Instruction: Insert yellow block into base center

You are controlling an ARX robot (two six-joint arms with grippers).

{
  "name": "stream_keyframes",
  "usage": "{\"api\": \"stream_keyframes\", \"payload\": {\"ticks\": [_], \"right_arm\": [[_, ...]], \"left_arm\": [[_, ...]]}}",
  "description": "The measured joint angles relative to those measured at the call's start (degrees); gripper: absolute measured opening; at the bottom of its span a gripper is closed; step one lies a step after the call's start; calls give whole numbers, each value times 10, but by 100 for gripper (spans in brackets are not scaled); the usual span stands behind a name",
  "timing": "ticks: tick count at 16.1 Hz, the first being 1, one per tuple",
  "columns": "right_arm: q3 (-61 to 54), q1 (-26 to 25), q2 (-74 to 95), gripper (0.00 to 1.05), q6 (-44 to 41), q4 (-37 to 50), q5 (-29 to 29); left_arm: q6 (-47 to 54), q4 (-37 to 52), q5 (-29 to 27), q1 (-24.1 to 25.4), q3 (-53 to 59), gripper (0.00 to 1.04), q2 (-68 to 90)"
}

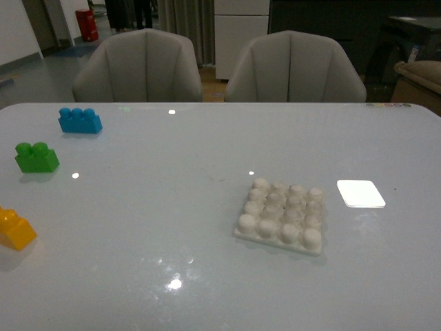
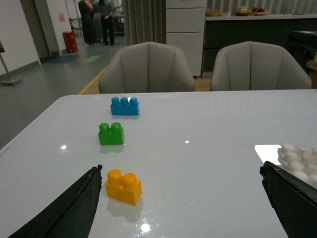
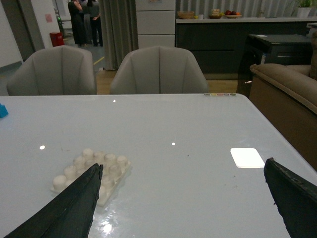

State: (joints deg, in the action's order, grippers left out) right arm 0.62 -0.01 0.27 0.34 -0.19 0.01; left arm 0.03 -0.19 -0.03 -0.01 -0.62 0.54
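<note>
The yellow block [image 1: 15, 231] sits near the left edge of the bench [image 1: 172, 207], well apart from the base [image 1: 282, 215], with bare surface between them. The left tool [image 2: 181, 171] and right tool [image 3: 183, 166] are spread wide, holding nothing.

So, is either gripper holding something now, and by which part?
Nothing: left gripper and right gripper are open, empty; the yellow block lies untouched.

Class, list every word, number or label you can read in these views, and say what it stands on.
Nothing is readable.
The pink wall sign: too blurred.
The coloured strip on the table: too small.
The yellow block and base: no markings visible.
</note>
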Motion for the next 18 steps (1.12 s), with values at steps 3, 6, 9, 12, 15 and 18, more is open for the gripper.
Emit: {"api": "stream_keyframes", "payload": {"ticks": [3, 6, 9, 12, 15, 18], "right_arm": [[0, 0, 0, 98, 0, 0, 0], [0, 0, 0, 98, 0, 0, 0], [0, 0, 0, 98, 0, 0, 0], [0, 0, 0, 98, 0, 0, 0], [0, 0, 0, 98, 0, 0, 0], [0, 0, 0, 98, 0, 0, 0]], "left_arm": [[0, 0, 0, 0, 0, 98, 0], [0, 0, 0, 0, 0, 98, 0], [0, 0, 0, 0, 0, 98, 0], [0, 0, 0, 0, 0, 98, 0], [0, 0, 0, 0, 0, 98, 0], [0, 0, 0, 0, 0, 98, 0]]}}
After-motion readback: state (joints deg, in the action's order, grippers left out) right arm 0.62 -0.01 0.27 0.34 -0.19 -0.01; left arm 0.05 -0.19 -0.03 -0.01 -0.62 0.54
